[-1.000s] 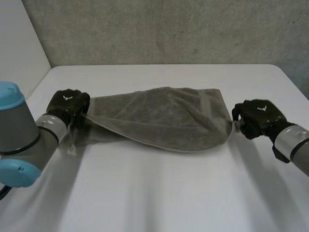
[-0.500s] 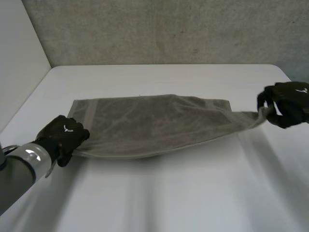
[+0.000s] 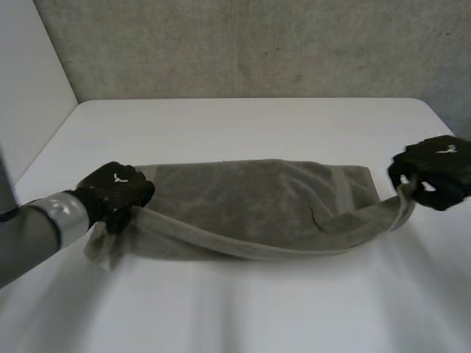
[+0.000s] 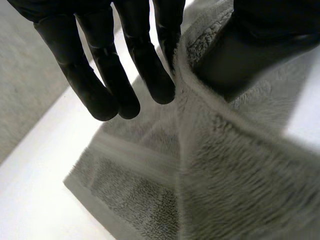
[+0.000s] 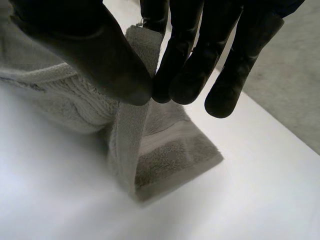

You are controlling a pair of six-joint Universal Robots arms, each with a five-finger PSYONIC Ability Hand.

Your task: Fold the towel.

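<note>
grey towel (image 3: 250,202), near edge lifted, sagging

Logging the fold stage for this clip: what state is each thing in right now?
towel: lying on the table, near edge lifted and strung between the hands
left hand: shut, pinching the towel's left end
right hand: shut, pinching the towel's right end
</note>
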